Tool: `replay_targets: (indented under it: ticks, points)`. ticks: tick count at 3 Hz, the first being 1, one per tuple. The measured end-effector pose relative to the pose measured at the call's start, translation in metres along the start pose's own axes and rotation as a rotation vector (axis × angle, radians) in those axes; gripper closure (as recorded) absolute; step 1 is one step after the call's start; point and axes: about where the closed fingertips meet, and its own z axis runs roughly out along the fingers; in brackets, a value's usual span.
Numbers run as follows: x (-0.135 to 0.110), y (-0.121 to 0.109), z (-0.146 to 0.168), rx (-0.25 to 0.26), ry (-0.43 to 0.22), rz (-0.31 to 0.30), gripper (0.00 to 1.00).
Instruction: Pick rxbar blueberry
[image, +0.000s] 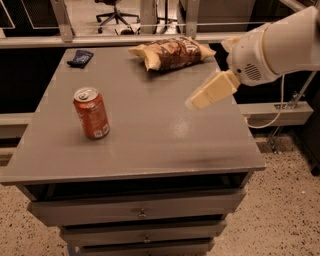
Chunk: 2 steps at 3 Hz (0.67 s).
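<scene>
The rxbar blueberry (80, 58) is a small dark navy wrapper lying flat at the far left corner of the grey table (150, 140). My gripper (196, 103) reaches in from the right on a white arm and hangs above the table's right-middle part, far from the bar. Its cream-coloured fingers point down and to the left. Nothing is in it.
A tan-and-brown chip bag (171, 52) lies at the far middle of the table. An orange soda can (91, 113) stands upright at the left middle. The table has drawers below its front edge. An office chair stands behind a rail at the back.
</scene>
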Motion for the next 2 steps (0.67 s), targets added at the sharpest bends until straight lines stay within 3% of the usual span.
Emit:
replay_targets:
  ticks: [1,2]
  points:
    - [-0.0233,-0.0262,0.0323,0.08,-0.094,-0.022,0.0]
    - [-0.0244,-0.0271,0.0308,0.085,-0.098,-0.021,0.0]
